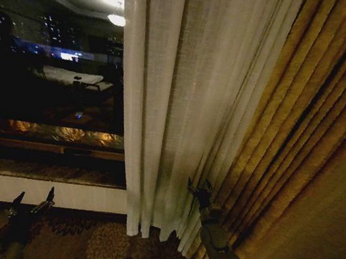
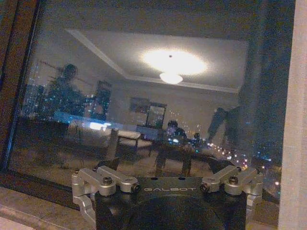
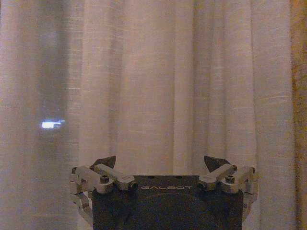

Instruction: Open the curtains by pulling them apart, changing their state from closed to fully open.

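We find the right pincer wide, lower centre, against the sheer curtain. The left pincer stands wide, lower left, before the window.

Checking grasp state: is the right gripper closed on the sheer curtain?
No. The right gripper is open, fingers spread, facing the sheer curtain.

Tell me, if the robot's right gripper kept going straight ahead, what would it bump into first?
Most likely the sheer cream-white pleated curtain. The open right gripper points squarely at its folds, with nothing between; how near it is, I cannot tell.
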Available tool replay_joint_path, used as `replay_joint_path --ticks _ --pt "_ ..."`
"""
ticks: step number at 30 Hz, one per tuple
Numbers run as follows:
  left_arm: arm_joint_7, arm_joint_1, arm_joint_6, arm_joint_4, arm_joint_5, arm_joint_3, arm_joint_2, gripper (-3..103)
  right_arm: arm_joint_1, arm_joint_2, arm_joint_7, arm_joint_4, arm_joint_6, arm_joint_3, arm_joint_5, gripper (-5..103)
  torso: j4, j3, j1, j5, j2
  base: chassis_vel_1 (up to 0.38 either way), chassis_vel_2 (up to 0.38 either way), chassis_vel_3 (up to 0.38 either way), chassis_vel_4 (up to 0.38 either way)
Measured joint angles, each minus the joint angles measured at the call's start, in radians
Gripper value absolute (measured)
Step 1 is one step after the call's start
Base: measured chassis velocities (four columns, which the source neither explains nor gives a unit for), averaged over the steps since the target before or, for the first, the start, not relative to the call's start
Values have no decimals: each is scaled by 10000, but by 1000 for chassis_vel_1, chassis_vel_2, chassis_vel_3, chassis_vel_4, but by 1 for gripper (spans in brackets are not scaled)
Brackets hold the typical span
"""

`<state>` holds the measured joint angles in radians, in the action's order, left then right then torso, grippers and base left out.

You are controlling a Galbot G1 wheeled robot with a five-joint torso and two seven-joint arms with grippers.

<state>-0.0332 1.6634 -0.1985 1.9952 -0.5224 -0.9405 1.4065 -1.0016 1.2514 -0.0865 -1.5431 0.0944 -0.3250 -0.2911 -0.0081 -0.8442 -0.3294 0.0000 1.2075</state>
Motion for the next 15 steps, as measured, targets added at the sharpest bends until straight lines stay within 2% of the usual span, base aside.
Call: replay_joint_path --ticks 9,15 --pt "0 0 0 0 0 1 0 100 61 150 21 65 20 125 170 100 1 0 -2 0 0 31 16 -31 -17" --pt "0 0 0 0 0 1 1 100 99 238 56 112 24 190 262 100 0 0 -1 0 0 166 119 -161 -125"
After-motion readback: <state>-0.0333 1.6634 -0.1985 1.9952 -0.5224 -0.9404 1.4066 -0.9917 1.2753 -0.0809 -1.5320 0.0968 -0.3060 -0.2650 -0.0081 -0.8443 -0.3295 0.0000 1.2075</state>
